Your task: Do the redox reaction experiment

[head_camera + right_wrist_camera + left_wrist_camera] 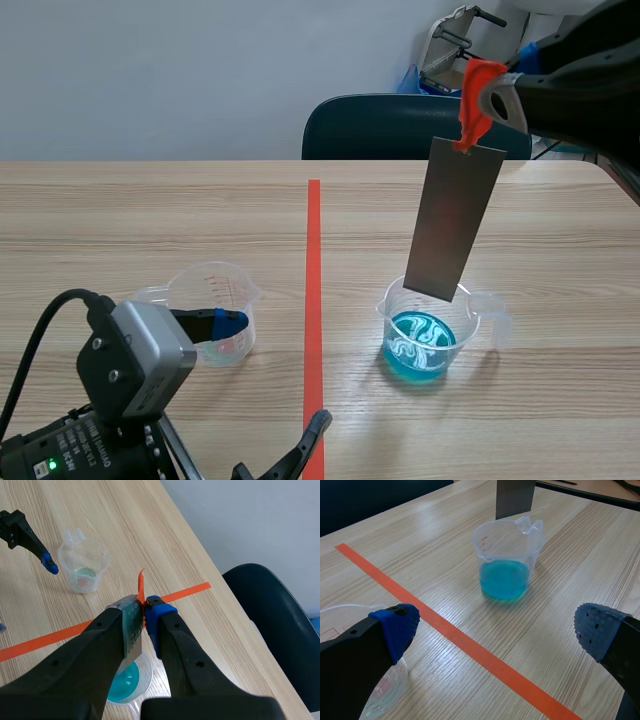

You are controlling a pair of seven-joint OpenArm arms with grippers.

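Wooden table (pixel 150 210) bears a clear beaker (pixel 470 325) under a flat grey strip (pixel 455 220).

My two arms are black. My left arm (pixel 60 440) carries a boxy silver-grey camera housing (pixel 140 355) with small dark screws on its face. A thick black cable (pixel 35 335) loops behind it, and low on the body there are white lettering and a small green light (pixel 52 466). My left hand (pixel 497 629) has thick black fingers tipped with blue dotted pads (pixel 395 627). My right hand (pixel 144 611) has the same chunky fingers; one pad (pixel 157 609) is blue, the other looks grey.
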